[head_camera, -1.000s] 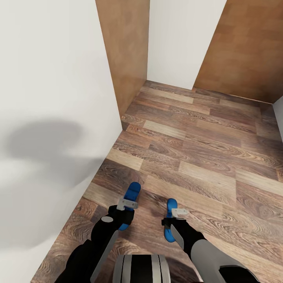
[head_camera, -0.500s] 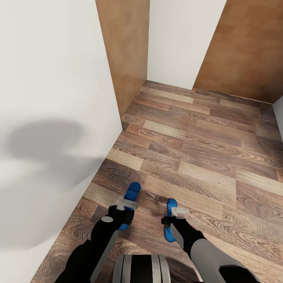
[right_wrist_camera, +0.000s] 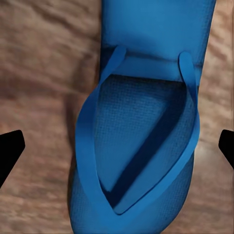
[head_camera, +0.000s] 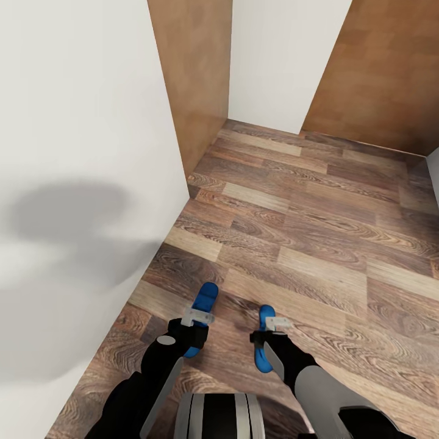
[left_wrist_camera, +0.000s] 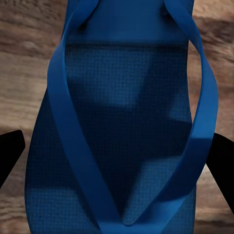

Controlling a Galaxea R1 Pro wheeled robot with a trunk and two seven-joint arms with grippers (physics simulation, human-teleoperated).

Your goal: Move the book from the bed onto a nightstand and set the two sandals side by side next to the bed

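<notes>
Two blue sandals against a wood-plank floor, low in the head view.

The left gripper is clamped on the left sandal, and the right gripper is open around the right sandal. Each sandal has a flat, slender, finely textured sole with smooth V-shaped straps. A white wall fills the upper left; grainy brown planks spread right.

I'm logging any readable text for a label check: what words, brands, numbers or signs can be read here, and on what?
None: no readable text on anything in view.
Left sandal: plain blue footbed and straps, no brand mark.
Right sandal: the same, unmarked.
Wood-plank floor, white wall and brown panels: bare.
</notes>
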